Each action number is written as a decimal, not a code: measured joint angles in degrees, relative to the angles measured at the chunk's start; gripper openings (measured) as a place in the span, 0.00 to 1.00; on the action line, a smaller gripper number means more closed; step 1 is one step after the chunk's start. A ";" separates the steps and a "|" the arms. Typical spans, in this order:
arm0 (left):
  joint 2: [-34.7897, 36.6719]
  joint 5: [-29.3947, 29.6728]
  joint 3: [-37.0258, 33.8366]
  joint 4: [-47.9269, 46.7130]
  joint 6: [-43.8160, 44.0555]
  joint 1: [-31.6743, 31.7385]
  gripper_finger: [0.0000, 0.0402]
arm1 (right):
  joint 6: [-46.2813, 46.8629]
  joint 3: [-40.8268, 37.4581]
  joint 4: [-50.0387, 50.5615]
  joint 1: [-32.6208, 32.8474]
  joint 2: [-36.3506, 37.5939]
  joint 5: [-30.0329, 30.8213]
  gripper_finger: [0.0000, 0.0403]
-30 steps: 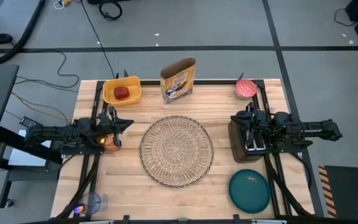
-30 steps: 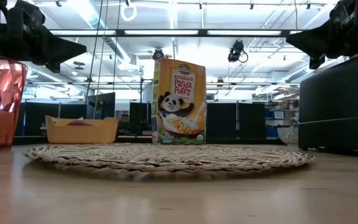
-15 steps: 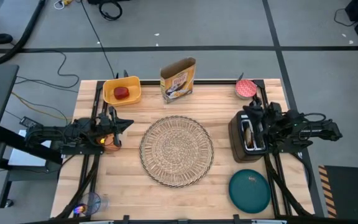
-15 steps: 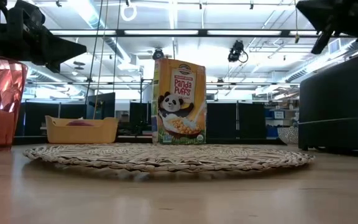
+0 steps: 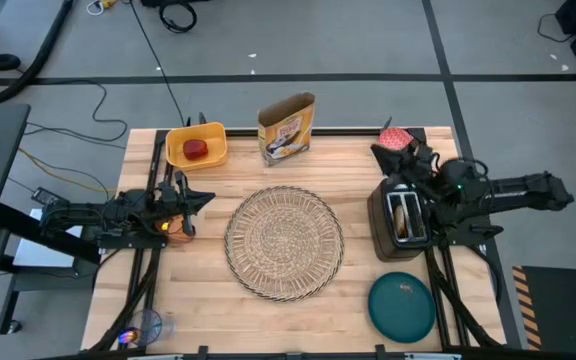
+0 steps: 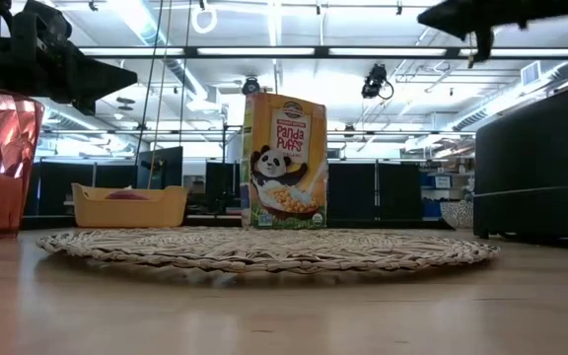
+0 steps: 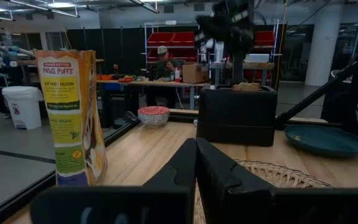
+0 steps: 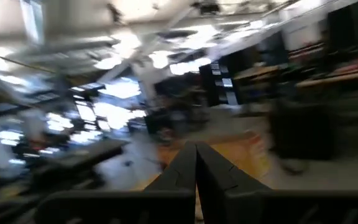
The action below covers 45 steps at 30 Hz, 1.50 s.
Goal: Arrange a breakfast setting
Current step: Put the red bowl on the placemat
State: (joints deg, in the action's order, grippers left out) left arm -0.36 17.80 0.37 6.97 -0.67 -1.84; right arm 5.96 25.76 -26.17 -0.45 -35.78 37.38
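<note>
The woven straw placemat [image 5: 284, 242] lies in the middle of the table. The teal plate [image 5: 402, 307] lies bare at the near right. The toast [image 5: 400, 216] stands in the black toaster [image 5: 380, 222]. The red bowl [image 5: 398, 143] sits at the far right, and the red apple [image 5: 197, 149] lies in the yellow bin [image 5: 197, 146]. The orange cup [image 5: 173, 224] stands under my left arm. My left gripper [image 5: 204, 198] is shut and empty, left of the placemat. My right gripper [image 5: 381, 152] is shut and empty, high above the toaster's far end beside the bowl. I see no blue spoon.
A cereal box [image 5: 287, 127] stands upright at the far edge behind the placemat. A clear cup [image 5: 140, 327] stands at the near left corner. One person sits at a bench [image 7: 161, 62] in the room beyond the table.
My right gripper has risen from above the toaster and swung toward the table's far edge, ending beside the red bowl. The toast stays in the toaster.
</note>
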 joint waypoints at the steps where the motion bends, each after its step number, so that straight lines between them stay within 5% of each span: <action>1: 0.00 0.02 0.01 0.02 0.00 0.01 0.04 | 0.20 2.92 3.12 -0.39 -2.11 2.71 0.02; 4: 0.01 0.00 0.01 0.02 0.01 -0.01 0.04 | 3.65 11.44 16.09 -2.26 -8.09 9.10 0.02; 9: 0.00 0.02 0.01 0.02 0.00 0.00 0.04 | 12.78 25.34 41.56 -9.17 -16.68 8.74 0.02; 17: 0.00 0.00 -0.01 0.02 0.02 0.01 0.04 | 21.01 36.60 66.32 -26.78 -28.12 -5.15 0.13; 23: 0.00 0.01 0.01 0.02 0.02 -0.01 0.04 | 21.23 36.72 72.00 -38.41 -35.27 -14.23 0.29; 31: 0.00 0.02 0.01 0.02 0.01 0.00 0.04 | 21.11 36.74 75.83 -48.03 -45.00 -18.10 0.49; 45: 0.00 0.00 0.01 0.01 0.01 -0.01 0.04 | 16.99 36.81 74.24 -53.55 -58.99 -24.10 0.51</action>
State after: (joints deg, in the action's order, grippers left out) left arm -0.36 17.80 0.38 6.97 -0.66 -1.85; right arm 22.95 62.57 48.07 -53.99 -94.77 13.28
